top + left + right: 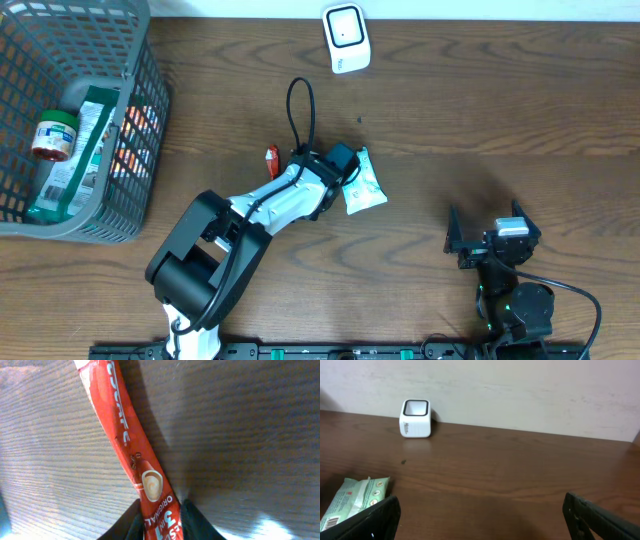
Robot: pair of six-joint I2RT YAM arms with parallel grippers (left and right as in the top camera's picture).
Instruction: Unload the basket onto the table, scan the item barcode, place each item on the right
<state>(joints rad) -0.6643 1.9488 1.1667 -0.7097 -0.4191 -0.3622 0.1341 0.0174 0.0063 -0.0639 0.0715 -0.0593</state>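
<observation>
You are looking at a test room set up like a shop checkout. A dark brown wooden tabletop (470,110) stands against a plain pale wall (520,390). At its far edge sits a small white box-shaped scanner (345,38). At the far left corner, a grey plastic shopping basket (145,110) holds a green packet (75,150) and a small jar (53,135). A black and white robot arm (215,250) and a black robot arm (510,300) stand at the near edge.

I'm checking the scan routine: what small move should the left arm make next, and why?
Probably close the left pincer firmly on the sachet. Its fingers flank the sachet's end, but I cannot tell whether they grip; the sachet lies flat on the table, and the scanner stands far off at the back edge.
</observation>
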